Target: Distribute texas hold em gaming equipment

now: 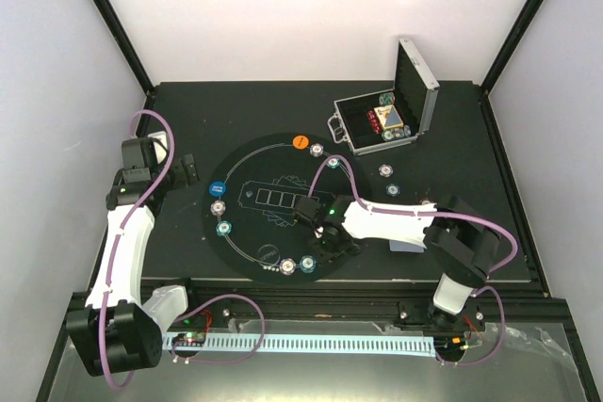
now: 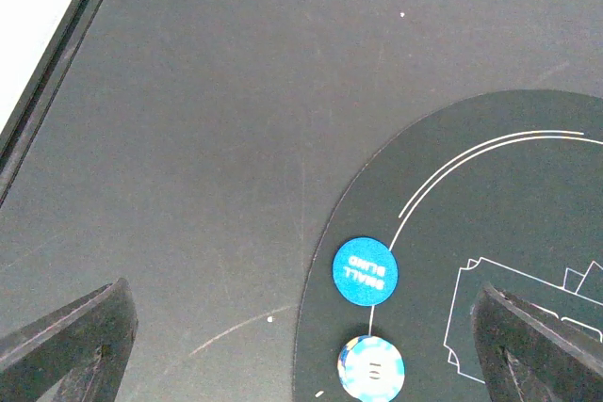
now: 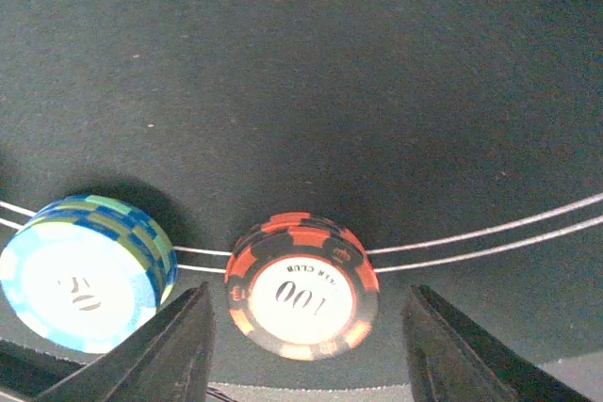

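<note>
The silver case point(image 1: 419, 77) stands open well beyond the right gripper point(image 3: 308, 291), lid up; inside we see red chips point(image 1: 362, 118), teal chips point(image 1: 387, 98) and a pale block point(image 1: 386, 120) too small to name; the right gripper's jaws are released, flanking a red-and-black 100 chip point(image 3: 300, 315) on the black mat point(image 3: 377, 91) without touching it; a blue chip point(image 3: 85, 284) lies just outside one finger, clipped by the frame; the left gripper point(image 2: 303, 327) gapes wide, grasping nothing; the Small Blind disc point(image 2: 365, 271) lies on the mat beyond its fingers; a pale chip point(image 2: 371, 371) beside the disc is cropped.

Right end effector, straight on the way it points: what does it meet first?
Most likely the red-and-black 100 chip, flat on the mat between the fingers of the right end effector; depth is unclear.
</note>
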{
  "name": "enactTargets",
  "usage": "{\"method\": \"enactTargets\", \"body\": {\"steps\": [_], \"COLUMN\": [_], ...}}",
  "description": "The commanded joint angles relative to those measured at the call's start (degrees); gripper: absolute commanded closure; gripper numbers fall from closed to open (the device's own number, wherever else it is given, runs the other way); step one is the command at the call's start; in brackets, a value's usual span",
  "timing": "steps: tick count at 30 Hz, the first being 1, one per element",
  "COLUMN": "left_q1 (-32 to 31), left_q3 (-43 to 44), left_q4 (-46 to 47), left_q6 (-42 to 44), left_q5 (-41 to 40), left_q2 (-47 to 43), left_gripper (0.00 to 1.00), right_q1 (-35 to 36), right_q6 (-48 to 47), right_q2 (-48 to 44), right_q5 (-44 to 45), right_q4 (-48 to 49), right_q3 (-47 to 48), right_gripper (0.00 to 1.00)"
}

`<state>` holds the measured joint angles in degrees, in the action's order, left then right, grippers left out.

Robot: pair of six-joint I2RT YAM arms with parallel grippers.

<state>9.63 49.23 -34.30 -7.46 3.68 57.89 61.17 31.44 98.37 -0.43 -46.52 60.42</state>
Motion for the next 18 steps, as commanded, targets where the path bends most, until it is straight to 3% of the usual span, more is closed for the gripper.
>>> {"method": "enactTargets", "body": {"steps": [1,4,10,13,18], "left_q1": [-0.35,-0.36,-0.38,-0.35,-0.42], "left_q3": [1.05,1.1,1.04,1.07,1.0], "left_q4": [-0.24,-0.21,-0.26,-0.22,-0.19], "left_q6": [0.87,0.87,0.87,0.89,0.85], "left_q5": [0.14,0.16,0.1,0.04,-0.19], "left_q2": [0.03,0.0,0.03,0.03,-0.23], "left_gripper": [0.01,0.01,0.01,0.01,0.01], "right_q1": [0.36,0.36,-3.4,-11.73,-32.25], "right_q6": [0.12,-0.55,-0.59,-0.5,-2.11], "right_q2": [-1.41,-3.9,-10.55,-13.57,-16.49], "right_q5": [1.88,2.18,7.35,9.78,10.02], "right_q4": [-1.63,-2.53,-7.08,-8.57,-5.56], "right_q3": [1.45,1.38,0.5,-0.77,-3.4], "right_gripper": [0.39,0.3,0.24,0.22,0.2]}}
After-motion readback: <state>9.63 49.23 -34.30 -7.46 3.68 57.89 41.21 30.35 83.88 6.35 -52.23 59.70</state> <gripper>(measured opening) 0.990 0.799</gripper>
